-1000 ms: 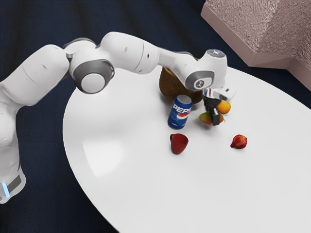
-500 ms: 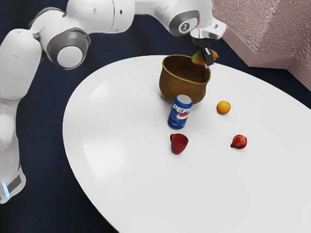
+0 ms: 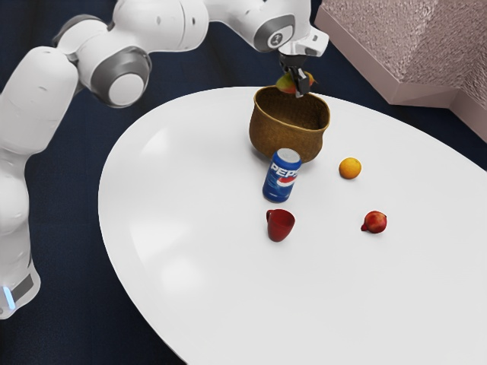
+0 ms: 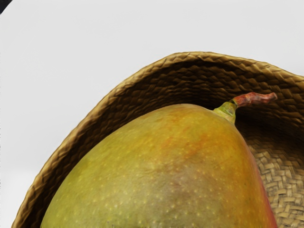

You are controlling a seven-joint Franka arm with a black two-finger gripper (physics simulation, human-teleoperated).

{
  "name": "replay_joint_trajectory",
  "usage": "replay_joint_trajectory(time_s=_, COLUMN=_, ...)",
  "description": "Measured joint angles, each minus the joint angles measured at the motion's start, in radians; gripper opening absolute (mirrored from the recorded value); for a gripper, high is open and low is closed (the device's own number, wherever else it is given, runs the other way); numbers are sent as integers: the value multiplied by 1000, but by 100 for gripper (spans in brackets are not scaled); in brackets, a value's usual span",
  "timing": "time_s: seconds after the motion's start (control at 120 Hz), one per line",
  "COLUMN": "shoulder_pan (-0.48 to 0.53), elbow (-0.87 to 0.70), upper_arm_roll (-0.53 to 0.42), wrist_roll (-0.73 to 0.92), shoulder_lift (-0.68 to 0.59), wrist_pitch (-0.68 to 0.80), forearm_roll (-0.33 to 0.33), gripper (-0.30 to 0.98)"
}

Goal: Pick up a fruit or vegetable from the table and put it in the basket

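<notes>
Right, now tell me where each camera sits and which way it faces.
Exterior view: off to the arm's side, raised, looking down across the white table; the arm comes in from the exterior view's left, ending in the tool, closed on the mango.
Wrist view: mounted on the arm near the tool, looking past the held mango down into the basket.
Shared: mango, basket and white tabletop.
</notes>
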Motion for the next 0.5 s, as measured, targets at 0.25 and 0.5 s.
replay_joint_trajectory(time_s=0.25, shoulder_pan=-4, elbow=4, upper_arm_roll=-7, wrist_roll=36, shoulder_lift=10, wrist_pitch=3, forearm_roll=-25, gripper=62)
replay_joint_trajectory(time_s=0.5, shoulder_pan=-163, elbow=-199, upper_arm_roll=-11, wrist_roll=-293, shoulder_lift=-263, wrist_pitch=-62, forearm_roll=-115, gripper=68)
